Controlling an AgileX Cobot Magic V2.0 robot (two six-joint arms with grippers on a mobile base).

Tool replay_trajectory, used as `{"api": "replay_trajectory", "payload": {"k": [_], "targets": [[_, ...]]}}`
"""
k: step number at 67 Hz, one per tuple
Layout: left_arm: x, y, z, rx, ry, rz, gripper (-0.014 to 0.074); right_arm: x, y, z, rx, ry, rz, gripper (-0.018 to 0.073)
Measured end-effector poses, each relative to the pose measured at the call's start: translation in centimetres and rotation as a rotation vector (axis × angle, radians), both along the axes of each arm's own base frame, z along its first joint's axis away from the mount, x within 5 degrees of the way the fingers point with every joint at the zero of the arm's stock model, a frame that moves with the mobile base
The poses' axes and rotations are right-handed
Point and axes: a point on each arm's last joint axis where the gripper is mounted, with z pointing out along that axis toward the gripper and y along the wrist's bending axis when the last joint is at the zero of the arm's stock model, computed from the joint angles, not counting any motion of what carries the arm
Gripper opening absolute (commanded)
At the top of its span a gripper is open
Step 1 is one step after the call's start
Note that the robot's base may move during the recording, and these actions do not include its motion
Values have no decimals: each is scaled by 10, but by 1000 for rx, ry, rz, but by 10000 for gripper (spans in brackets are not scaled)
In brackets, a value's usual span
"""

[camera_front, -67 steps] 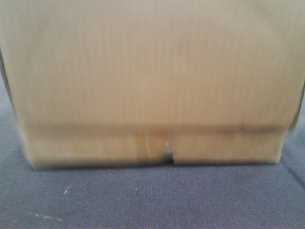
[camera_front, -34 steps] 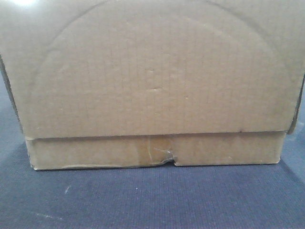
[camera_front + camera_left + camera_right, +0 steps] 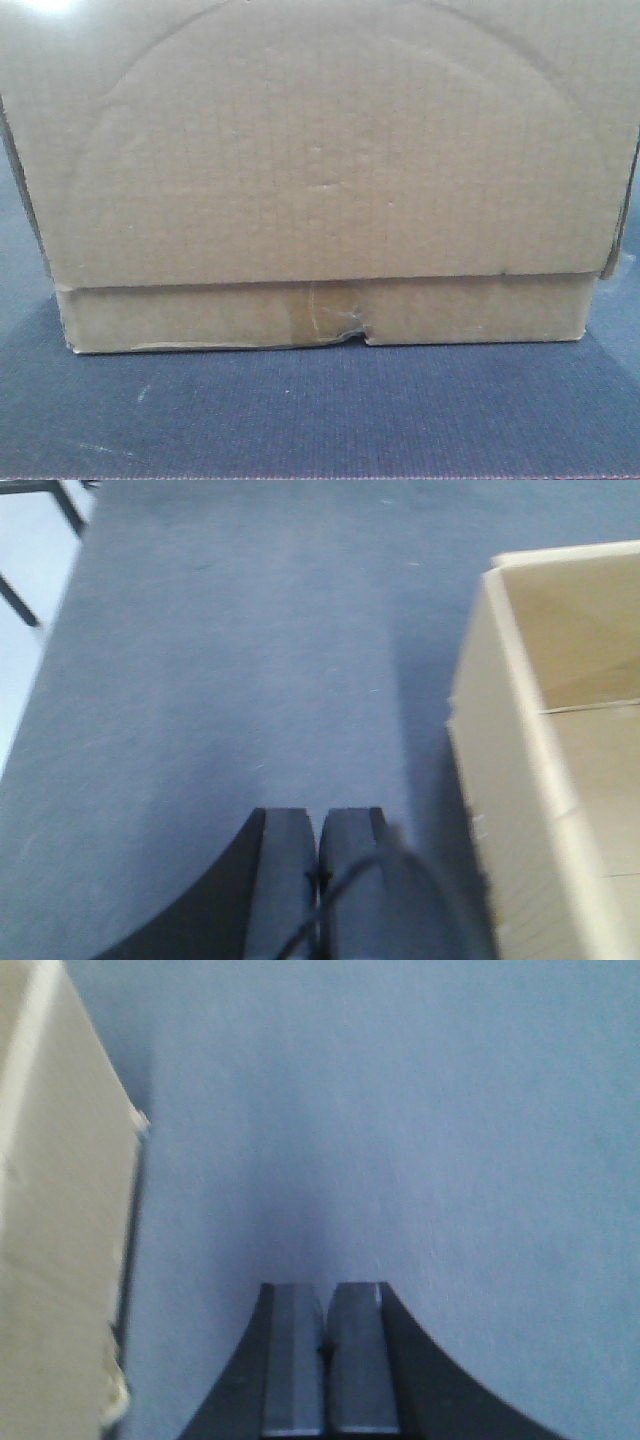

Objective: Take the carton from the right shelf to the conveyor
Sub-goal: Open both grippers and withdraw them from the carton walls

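The brown cardboard carton (image 3: pixel 320 160) fills the front view and rests on the dark blue-grey conveyor belt (image 3: pixel 320 420). Its narrow flap strip with clear tape and a small tear (image 3: pixel 350 325) runs along the bottom edge. In the left wrist view the carton (image 3: pixel 560 750) stands to the right of my left gripper (image 3: pixel 320 815), which is shut, empty and apart from it over the belt (image 3: pixel 250 650). In the right wrist view the carton (image 3: pixel 60 1250) stands to the left of my right gripper (image 3: pixel 326 1288), which is shut, empty and apart from it. The right shelf is out of view.
The belt's left edge and pale floor with dark frame legs (image 3: pixel 30 570) show at the far left of the left wrist view. Bare belt (image 3: pixel 420 1130) lies ahead of the right gripper.
The front view has gone from blurred to sharp. The carton has settled and now stays still on the belt.
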Motion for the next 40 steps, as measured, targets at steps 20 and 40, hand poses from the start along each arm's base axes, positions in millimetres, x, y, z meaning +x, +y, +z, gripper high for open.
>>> {"api": "replay_trajectory", "payload": {"k": [20, 40], "targets": [[-72, 18, -71, -3, -117, -19, 15, -57, -7, -45, 15, -124, 45, -69], [-128, 18, -127, -47, -292, -86, 15, -125, -14, -84, 55, -389, 97, -69]]}}
